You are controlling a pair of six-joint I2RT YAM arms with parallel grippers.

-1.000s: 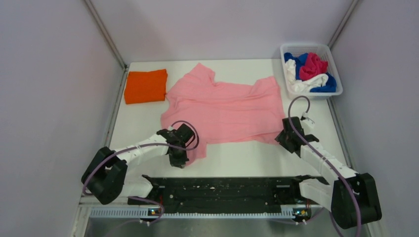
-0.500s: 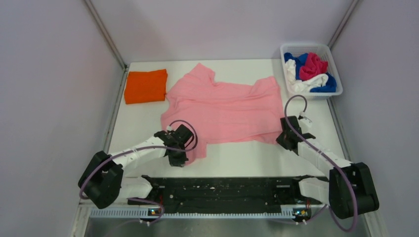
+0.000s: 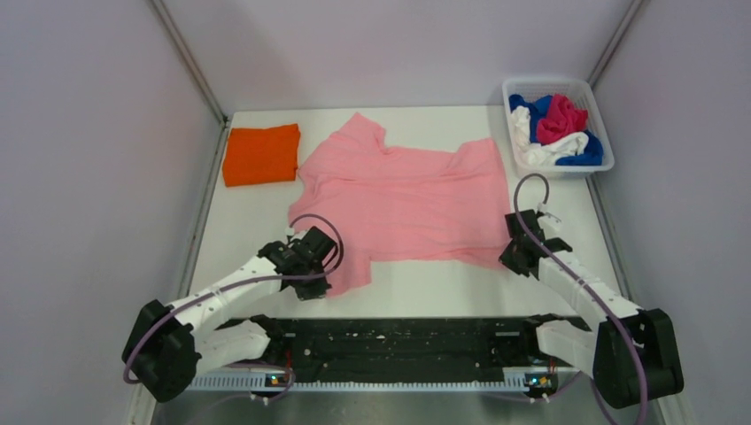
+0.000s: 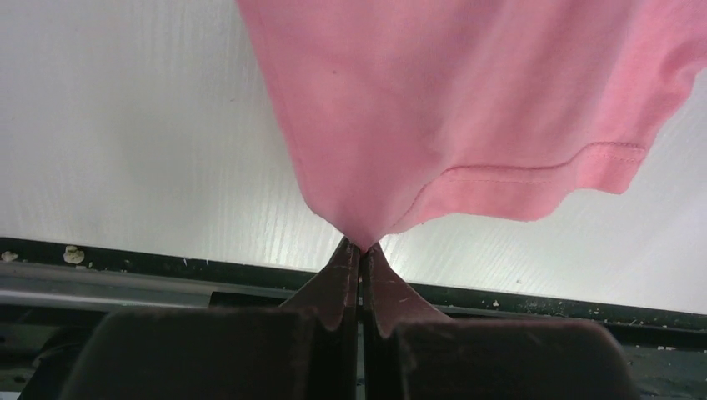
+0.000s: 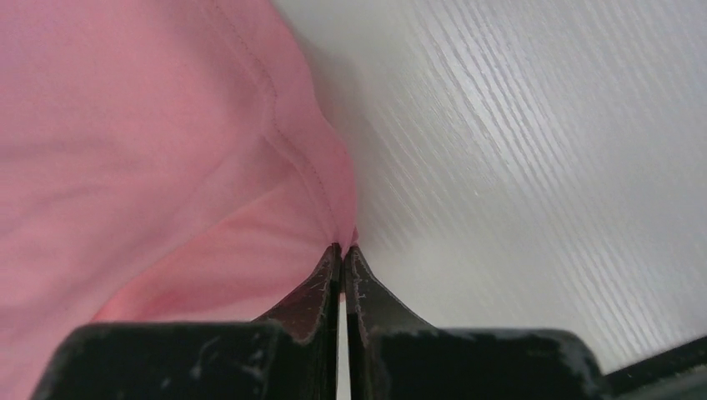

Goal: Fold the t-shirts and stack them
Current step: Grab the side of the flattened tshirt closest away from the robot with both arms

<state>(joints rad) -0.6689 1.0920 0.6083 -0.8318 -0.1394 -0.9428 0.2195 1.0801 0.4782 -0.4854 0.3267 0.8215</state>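
Observation:
A large light pink t-shirt (image 3: 403, 199) lies spread in the middle of the white table. My left gripper (image 3: 321, 282) is shut on the end of its near sleeve; in the left wrist view the gripper (image 4: 361, 247) pinches the pink cloth (image 4: 467, 108) just above the table. My right gripper (image 3: 515, 257) is shut on the near right hem corner; in the right wrist view the gripper (image 5: 342, 247) pinches the seamed pink edge (image 5: 158, 167). A folded bright orange t-shirt (image 3: 260, 154) lies at the far left.
A white basket (image 3: 592, 96) at the far right corner holds crumpled blue (image 3: 587, 152), white (image 3: 542, 149) and magenta (image 3: 561, 119) t-shirts. A black rail (image 3: 398, 341) runs along the near edge between the arm bases. Grey walls enclose the table.
The right gripper has closed on the pink shirt's near hem corner. The left gripper has stayed about in place; the right gripper shifted a little nearer.

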